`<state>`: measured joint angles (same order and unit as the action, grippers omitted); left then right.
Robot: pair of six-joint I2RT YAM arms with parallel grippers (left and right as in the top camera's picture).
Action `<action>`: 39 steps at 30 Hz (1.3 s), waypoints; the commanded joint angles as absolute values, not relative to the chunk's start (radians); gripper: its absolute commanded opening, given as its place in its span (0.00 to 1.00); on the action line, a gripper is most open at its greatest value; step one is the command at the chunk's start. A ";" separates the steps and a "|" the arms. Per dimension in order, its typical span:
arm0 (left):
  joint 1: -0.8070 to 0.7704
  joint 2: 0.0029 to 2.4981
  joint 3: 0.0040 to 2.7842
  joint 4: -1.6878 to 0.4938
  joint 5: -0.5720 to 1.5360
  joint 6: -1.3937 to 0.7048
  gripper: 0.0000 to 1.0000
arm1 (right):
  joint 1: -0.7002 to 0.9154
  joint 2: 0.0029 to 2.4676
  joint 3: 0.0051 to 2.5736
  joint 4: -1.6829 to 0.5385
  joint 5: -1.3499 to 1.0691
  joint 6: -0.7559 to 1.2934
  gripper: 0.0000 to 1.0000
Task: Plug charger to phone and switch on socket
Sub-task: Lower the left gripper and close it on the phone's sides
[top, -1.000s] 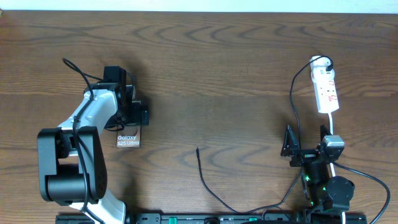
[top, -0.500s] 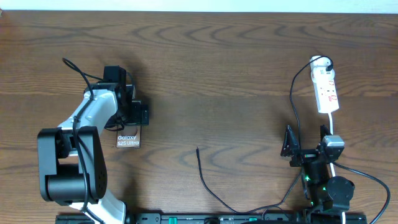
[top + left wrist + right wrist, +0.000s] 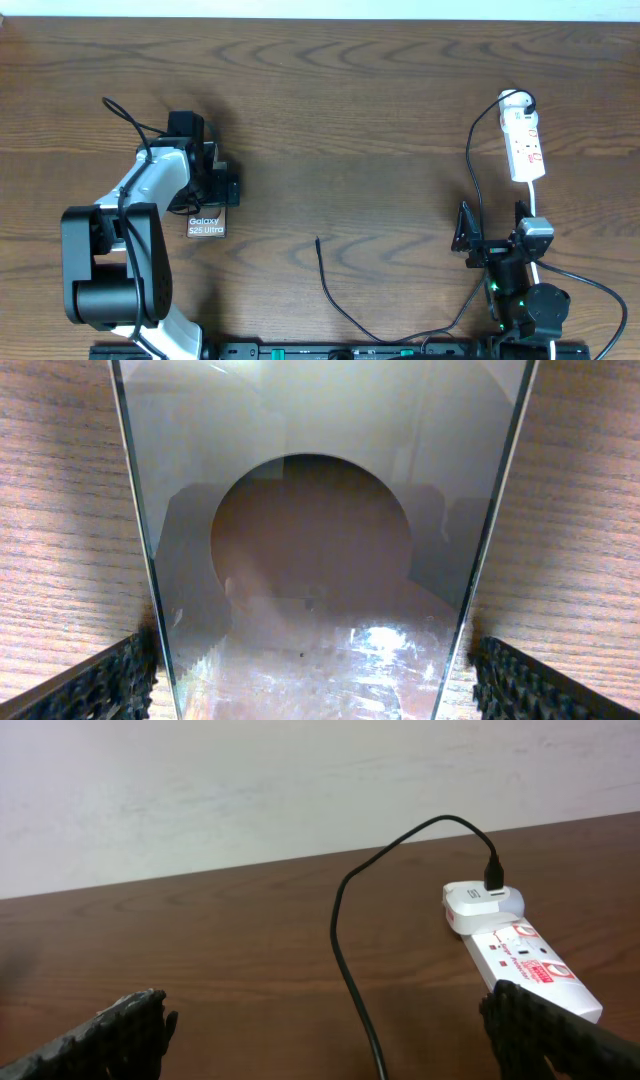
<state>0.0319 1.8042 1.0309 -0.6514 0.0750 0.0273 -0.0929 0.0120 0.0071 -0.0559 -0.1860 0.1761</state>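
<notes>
The phone (image 3: 206, 226) lies flat on the table at the left, its white "Galaxy" lettering showing and its far half hidden under my left gripper (image 3: 208, 190). In the left wrist view the phone's glossy face with its round mark (image 3: 310, 560) fills the space between the two fingers of my left gripper (image 3: 315, 685), with thin gaps at both sides; the jaws are open. The black charger cable (image 3: 330, 290) runs from an adapter on the white socket strip (image 3: 526, 145) to its free tip (image 3: 318, 239) at mid-table. My right gripper (image 3: 492, 230) is open and empty.
In the right wrist view the cable (image 3: 345, 950) curves up to a white adapter (image 3: 483, 903) at the far end of the strip (image 3: 525, 960), between the fingers of my right gripper (image 3: 335, 1040). A white cord leaves the strip toward the right arm's base (image 3: 530, 310).
My left arm has shifted slightly over the phone. The phone, the cable and the right arm have not moved.
</notes>
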 commanded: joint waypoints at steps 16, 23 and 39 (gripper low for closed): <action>0.036 1.801 1.015 -0.660 0.036 0.049 0.98 | -0.085 0.006 0.006 -0.060 -0.186 0.178 0.99; 0.036 1.801 1.015 -0.648 0.036 0.052 0.98 | -0.085 0.006 0.006 -0.060 -0.186 0.178 0.99; 0.036 1.801 1.015 -0.663 0.036 0.086 0.98 | -0.085 0.006 0.006 -0.060 -0.186 0.178 0.99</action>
<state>0.0319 1.8042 1.0294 -0.6502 0.0532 0.0692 -0.0929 0.0120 0.0071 -0.0559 -0.1860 0.1761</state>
